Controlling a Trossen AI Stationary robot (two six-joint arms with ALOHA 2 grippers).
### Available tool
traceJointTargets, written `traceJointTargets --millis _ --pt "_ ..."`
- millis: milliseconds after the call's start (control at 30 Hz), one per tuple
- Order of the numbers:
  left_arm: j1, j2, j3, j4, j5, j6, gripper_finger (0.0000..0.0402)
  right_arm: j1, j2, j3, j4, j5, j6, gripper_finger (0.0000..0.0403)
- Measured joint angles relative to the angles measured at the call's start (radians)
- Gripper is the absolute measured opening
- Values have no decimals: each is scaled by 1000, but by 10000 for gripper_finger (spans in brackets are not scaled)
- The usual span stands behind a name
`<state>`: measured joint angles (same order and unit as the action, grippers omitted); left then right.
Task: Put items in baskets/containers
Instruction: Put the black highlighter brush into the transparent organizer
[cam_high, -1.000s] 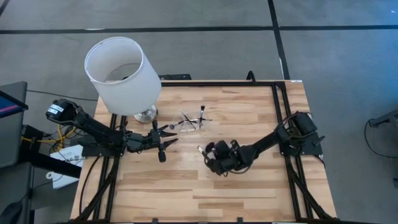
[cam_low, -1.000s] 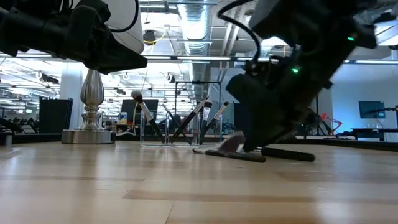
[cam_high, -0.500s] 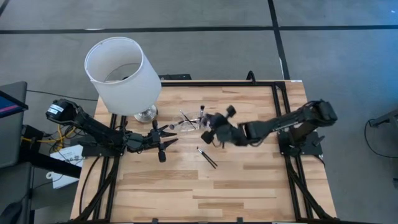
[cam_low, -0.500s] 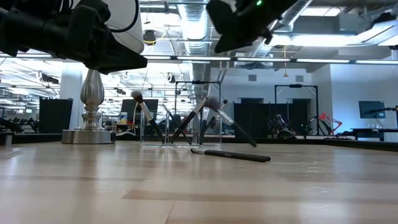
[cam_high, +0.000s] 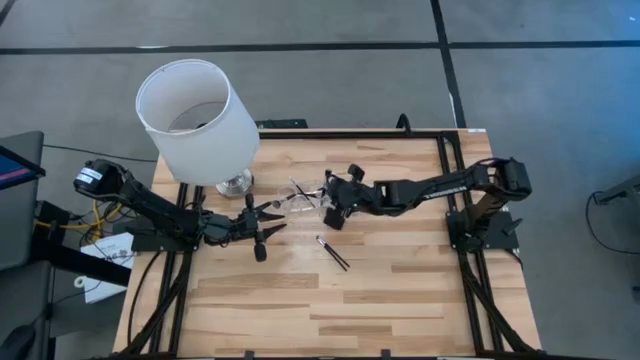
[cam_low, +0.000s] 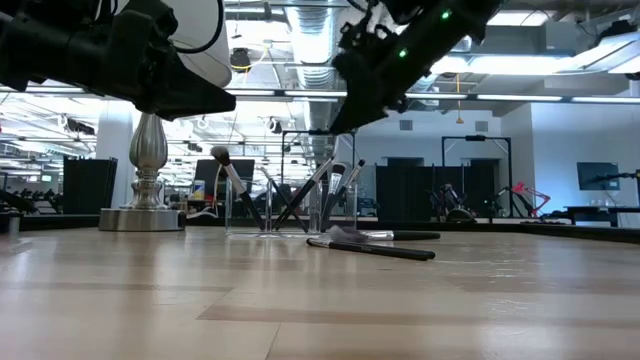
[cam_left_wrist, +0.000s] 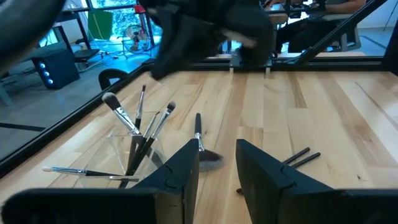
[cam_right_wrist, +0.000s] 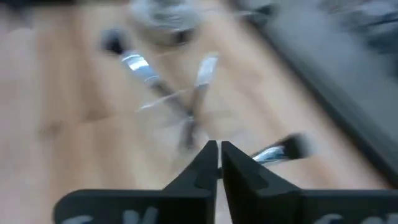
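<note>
Right pincer (cam_high: 333, 207) clenched, empty, above clear holder (cam_high: 303, 197), left pincer (cam_high: 270, 218) released

Even overhead light falls on the worktop (cam_high: 400, 290), leaving only soft shadows. The right wrist view is heavily motion-blurred. In the low view, bright ceiling strips glare and the near boards are out of focus.

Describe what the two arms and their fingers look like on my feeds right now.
Both are dark, jointed arms with black cabling. The left gripper has wedge-shaped black fingers; yellow wires sit near its base. The right gripper has thin tapered fingers and green lights on its wrist.
</note>
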<state>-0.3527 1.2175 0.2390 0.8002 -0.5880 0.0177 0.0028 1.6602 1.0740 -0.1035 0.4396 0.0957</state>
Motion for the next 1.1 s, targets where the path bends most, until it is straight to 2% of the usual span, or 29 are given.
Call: traceJointTargets --millis 67,167,333,433,500,567,633,700,867,1100 --pt "0 0 0 0 0 0 104 -12 -4 5 -21 -127 1 34" --pt "0 0 0 0 0 0 104 -33 -5 2 -122 -209 1 75" --pt "0 0 0 1 -1 0 104 -83 -4 2 -402 -230 -6 156" --pt "0 0 0 1 -2 0 104 -105 -4 -4 -479 -233 -167 195" --pt "0 0 0 1 -2 0 104 -120 -4 -17 -428 -291 -267 212" --pt "1 0 0 1 -2 0 104 -152 -4 -32 -373 -427 -330 221" --pt "1 0 -1 1 -2 0 104 -190 -4 -65 -290 -555 -350 222" --pt "1 0 -1 1 -2 -1 104 -225 -4 -111 -209 -627 -358 217" --pt "1 0 -1 1 -2 -1 104 -285 -4 -275 -20 -709 -380 190" --pt "1 0 -1 10 -3 -1 104 -298 38 -556 481 -726 -369 165"
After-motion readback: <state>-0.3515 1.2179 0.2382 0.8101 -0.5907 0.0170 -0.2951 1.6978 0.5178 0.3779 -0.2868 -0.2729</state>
